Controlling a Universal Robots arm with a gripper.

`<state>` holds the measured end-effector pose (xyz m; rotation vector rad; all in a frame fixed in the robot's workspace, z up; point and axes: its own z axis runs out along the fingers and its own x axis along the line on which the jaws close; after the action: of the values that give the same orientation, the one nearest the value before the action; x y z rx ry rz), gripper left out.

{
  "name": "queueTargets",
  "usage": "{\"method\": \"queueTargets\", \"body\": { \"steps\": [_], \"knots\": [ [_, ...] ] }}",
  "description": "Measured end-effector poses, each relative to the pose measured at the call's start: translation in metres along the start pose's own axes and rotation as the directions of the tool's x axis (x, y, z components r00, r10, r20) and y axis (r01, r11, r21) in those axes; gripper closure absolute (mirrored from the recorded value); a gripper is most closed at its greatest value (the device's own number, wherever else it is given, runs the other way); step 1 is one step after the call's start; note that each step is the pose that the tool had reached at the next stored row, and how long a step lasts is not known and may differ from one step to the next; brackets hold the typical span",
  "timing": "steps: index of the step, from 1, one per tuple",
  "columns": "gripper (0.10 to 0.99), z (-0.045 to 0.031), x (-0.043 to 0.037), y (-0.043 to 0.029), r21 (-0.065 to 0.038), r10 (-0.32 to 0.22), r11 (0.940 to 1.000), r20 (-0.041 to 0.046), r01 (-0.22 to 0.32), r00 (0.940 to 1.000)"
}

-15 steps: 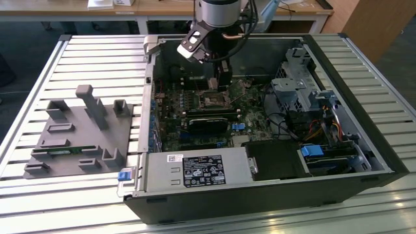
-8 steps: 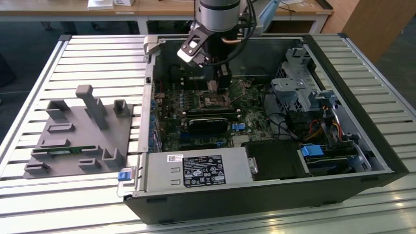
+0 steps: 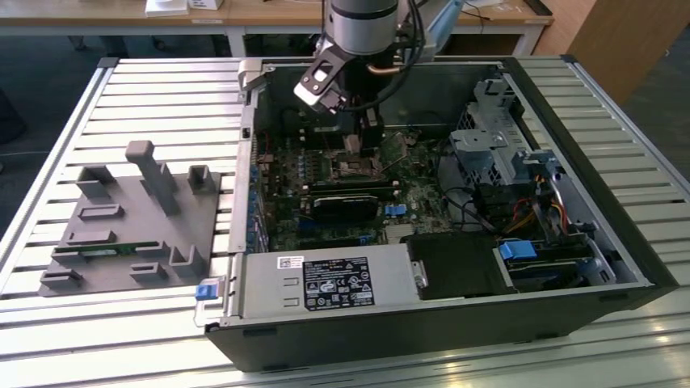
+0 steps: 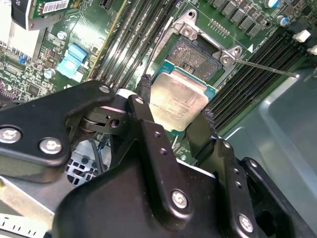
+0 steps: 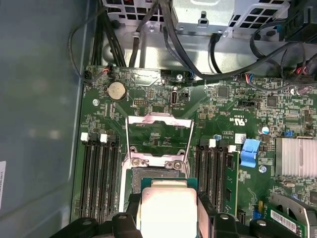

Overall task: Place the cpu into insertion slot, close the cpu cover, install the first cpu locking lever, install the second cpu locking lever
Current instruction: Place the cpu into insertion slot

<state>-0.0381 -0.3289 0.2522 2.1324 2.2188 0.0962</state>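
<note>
The single arm (image 3: pixel 367 24) drops in from the upper middle of the exterior view, its wrist reaching straight down into one open computer case (image 3: pixel 620 279). The case lies on a slatted metal worktop (image 3: pixel 161 89). One grey moulded fixture (image 3: pixel 129 230) sits on the worktop at the exterior view's left, well apart from the arm. There is one claw (image 4: pixel 176 106) with two black fingers (image 4: pixel 143 96), and they are drawn in only as far as the chip allows. They press on opposite edges of the one cpu (image 4: pixel 181 96), which is held flat with its dull silver top facing the cameras in both wrist views. The cpu hangs just beside and partly over the one insertion slot (image 4: pixel 195 54), whose dark pin field is still uncovered. Whether the chip touches the slot's rim cannot be told. The one cpu cover (image 5: pixel 158 117) stands swung open on the far side of the slot, and green board shows through its square window. One thin wire lever (image 4: pixel 267 68) sticks out from the slot's corner. Two banks of long black slots (image 5: pixel 101 178) flank the socket, and one round coin battery (image 5: pixel 116 91) sits beyond the cover.
</note>
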Motion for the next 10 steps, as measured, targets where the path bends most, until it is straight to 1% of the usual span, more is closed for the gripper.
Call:
{"method": "queueTargets", "body": {
  "steps": [10],
  "knots": [
    [0.549, 0.0037, 0.0, -0.0003, 0.0, 0.0, 1.0, -0.0001, 0.0, 1.0]
  ]
}}
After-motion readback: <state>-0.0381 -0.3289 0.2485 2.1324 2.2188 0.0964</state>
